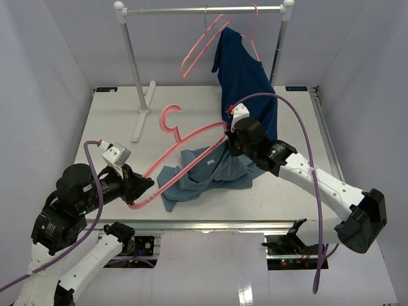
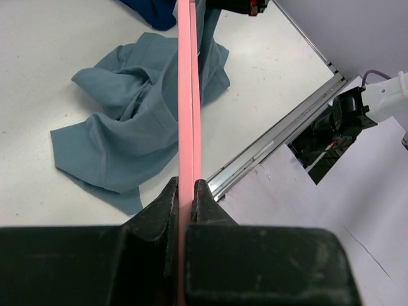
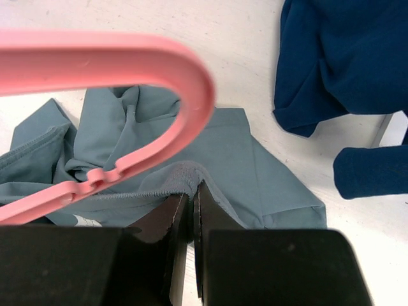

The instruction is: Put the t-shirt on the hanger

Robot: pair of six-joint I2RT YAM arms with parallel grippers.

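T-shirt (image 1: 207, 172) lies bunched on table (image 1: 121, 127), centre-front. Hanger (image 2: 188, 95) sits above it on a diagonal: near-left corner in left gripper (image 1: 143, 186), far-right end beside right gripper (image 1: 227, 145), which pinches a t-shirt edge. Rack (image 1: 204, 9) stands at the table's back. Hung shirt (image 1: 245, 83) is on its right half, just behind right gripper.

No writing, brand, number or sign can be read anywhere. A small pale tag (image 3: 86, 221) on the t-shirt (image 3: 255, 178), lying toward the near edge of the table (image 1: 115, 115), is too blurred to show print.
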